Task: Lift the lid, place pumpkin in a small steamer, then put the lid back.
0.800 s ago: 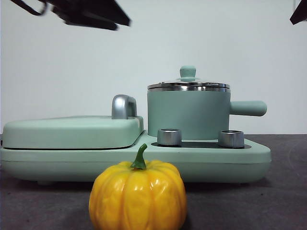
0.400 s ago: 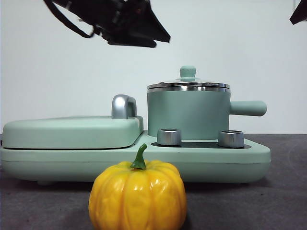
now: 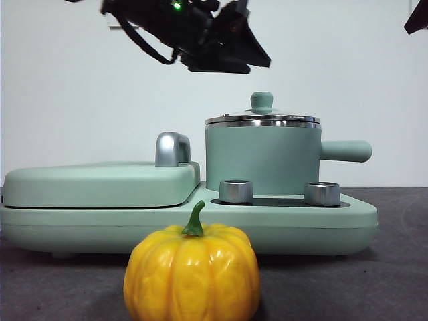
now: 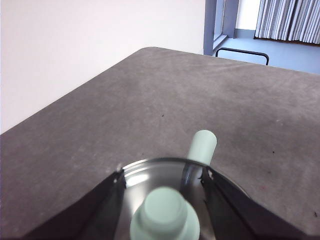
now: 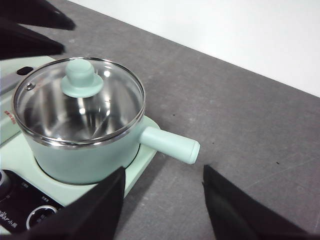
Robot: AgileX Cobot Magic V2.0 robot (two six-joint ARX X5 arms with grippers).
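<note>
One lid is sitting on the small steamer; left gripper is hovering above its knob, jaws spread. Right gripper is waiting, jaws apart. Panel print is showing unreadable; pumpkin is resting in front.

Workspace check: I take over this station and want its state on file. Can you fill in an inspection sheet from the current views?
Surface: dark grey table, bare where visible.
Job's things: lid sits closed on the steamer, which stands on the appliance base; pumpkin on the table in front of the base.
Clutter: nothing seen.
Grippers: left gripper open, above the lid with its knob below the jaws, not touching; right gripper open, waiting off to the steamer's handle side.
Cables: black cable on the left arm.
Surroundings: white wall; curtains beyond the table.
</note>
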